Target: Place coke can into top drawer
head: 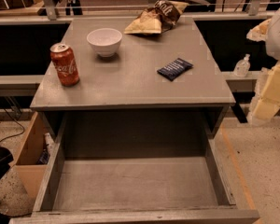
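Observation:
The coke can [64, 64] stands upright near the left edge of the grey cabinet top [130, 85]; it is red with white script and a silver top. The top drawer [135, 183] is pulled out below the cabinet top, with a bare grey floor and low side walls. My gripper [265, 104] hangs at the far right of the view, off the cabinet's right side, well away from the can and above the floor beside the drawer. It holds nothing that I can see.
A white bowl [104, 41] sits behind the can. A chip bag [154, 17] lies at the back, and a dark blue packet [174, 68] right of centre. A tan wooden box [30, 157] stands left of the drawer. A sanitizer bottle [242, 66] is on the right ledge.

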